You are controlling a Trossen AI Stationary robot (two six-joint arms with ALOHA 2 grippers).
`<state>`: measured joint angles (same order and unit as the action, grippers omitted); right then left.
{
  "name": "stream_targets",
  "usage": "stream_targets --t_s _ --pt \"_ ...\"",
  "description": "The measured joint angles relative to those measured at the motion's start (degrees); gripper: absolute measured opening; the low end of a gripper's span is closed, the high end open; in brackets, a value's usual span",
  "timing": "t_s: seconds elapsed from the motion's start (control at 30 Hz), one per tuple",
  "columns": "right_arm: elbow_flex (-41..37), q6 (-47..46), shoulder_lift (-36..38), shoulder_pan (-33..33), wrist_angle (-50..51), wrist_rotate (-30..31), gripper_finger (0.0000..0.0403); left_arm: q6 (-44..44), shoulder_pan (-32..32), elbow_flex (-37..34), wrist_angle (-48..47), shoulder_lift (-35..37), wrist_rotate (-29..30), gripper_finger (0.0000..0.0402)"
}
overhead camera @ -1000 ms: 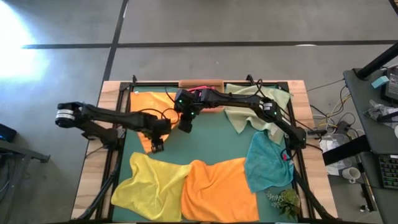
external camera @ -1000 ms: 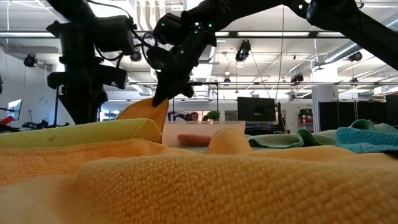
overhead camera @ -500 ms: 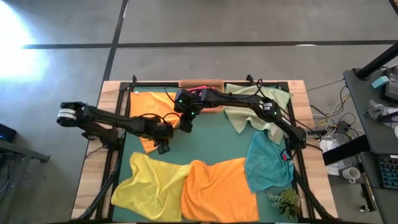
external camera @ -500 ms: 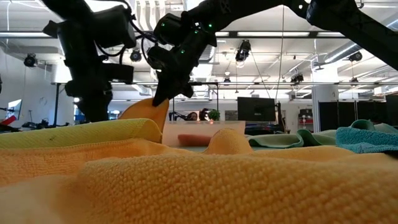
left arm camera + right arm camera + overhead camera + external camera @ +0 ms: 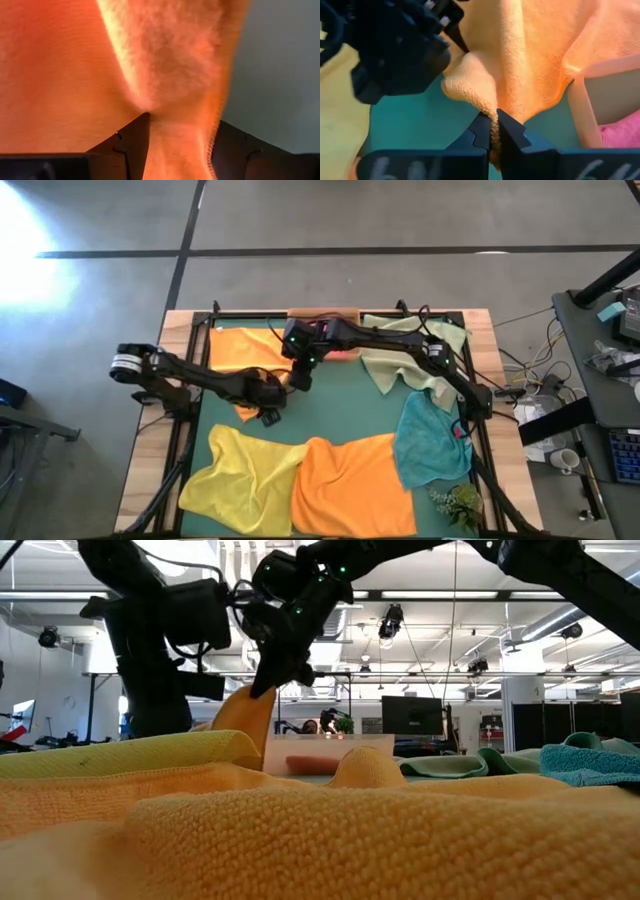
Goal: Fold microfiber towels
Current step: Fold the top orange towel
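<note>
Right gripper (image 5: 299,383), pinched shut on the far orange towel (image 5: 240,348), is lifting its corner higher while the open-jawed left gripper (image 5: 270,417) is advancing around the fabric, preparing a fold.

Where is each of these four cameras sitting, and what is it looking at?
High view: overhead, looking straight down; both arms over the green mat.
Low view: table height, looking level across towels into the room; arms enter from above.
Left wrist view: on the left arm; left gripper open around the orange towel.
Right wrist view: on the right arm; right gripper pinching it.
Shared: all four show that orange towel.
</note>
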<state>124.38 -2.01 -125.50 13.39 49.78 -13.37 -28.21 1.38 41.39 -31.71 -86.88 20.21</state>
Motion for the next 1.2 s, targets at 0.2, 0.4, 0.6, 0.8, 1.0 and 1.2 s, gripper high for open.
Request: stream_targets --t_s 0.2,0.4,0.6,0.8,1.0,1.2 --pt "0.0 0.0 0.9 0.0 1.8 0.1 0.0009 0.0 1.0 -0.2 -2.8 0.5 1.5 0.0166" --pt "0.0 0.4 1.9 0.1 5.5 -0.1 0.0009 -0.2 1.3 -0.5 -6.9 0.6 2.9 0.0166" --pt "0.0 1.2 3.9 0.0 7.1 -0.5 0.0009 -0.2 1.6 -0.5 -8.3 0.6 3.1 0.0166" --pt "0.0 1.3 6.0 0.2 7.2 -0.3 0.0009 -0.1 2.4 -0.6 -9.7 0.6 3.2 0.0166" --pt "0.1 1.2 6.8 0.3 7.5 -0.1 0.0009 0.0 2.4 -0.8 -9.4 0.7 3.3 0.0152" --pt "0.1 1.3 7.0 0.3 7.5 -0.1 0.0009 0.6 2.4 -0.8 -9.4 0.7 3.3 0.0080"
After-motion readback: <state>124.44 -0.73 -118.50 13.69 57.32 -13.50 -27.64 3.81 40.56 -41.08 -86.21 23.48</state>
